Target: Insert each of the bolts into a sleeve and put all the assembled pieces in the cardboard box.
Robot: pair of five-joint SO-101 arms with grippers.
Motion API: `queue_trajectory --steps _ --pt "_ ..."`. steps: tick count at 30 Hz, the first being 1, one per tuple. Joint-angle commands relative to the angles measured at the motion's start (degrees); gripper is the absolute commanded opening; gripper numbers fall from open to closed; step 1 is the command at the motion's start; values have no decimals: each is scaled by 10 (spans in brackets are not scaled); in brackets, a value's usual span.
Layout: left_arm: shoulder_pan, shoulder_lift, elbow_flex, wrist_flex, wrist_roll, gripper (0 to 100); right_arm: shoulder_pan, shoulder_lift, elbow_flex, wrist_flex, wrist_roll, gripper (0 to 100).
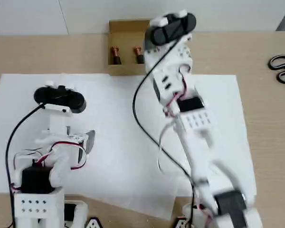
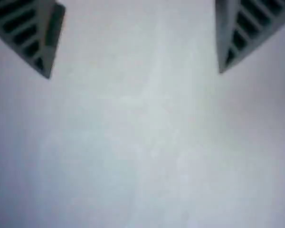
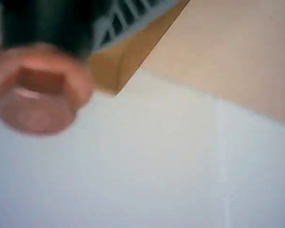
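The wooden table [image 1: 28,52] spreads beneath both my grippers, and a white sheet [image 1: 118,142] covers most of it. My left gripper [image 2: 134,73] hangs low over the sheet, well apart from the task's things, with its fingers spread wide. The cardboard box [image 1: 126,28] sits at the sheet's far edge, its corner just beside my right gripper [image 3: 71,33]. That gripper is clamped on a held piece [image 3: 35,95], a blurred black sleeve with a copper bolt head. Scissors [image 1: 282,68] lie well off to its right. Two assembled pieces [image 1: 115,53] rest side by side in the box, near my right gripper.
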Motion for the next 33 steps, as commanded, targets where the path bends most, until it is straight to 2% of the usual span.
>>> queue_trajectory --steps 1,12,24,30,33 --pt "-4 -3 10 -3 2 211 18 123 -119 -72 6 4" --pt "-4 -3 19 1 2 210 29 410 -369 -76 4 4" --pt "-4 -3 19 1 2 210 31 537 -447 -77 4 14" --pt "-4 -3 19 1 2 210 31 555 -447 -74 5 166" --pt "-4 -3 19 1 2 210 31 555 -447 -76 5 181"
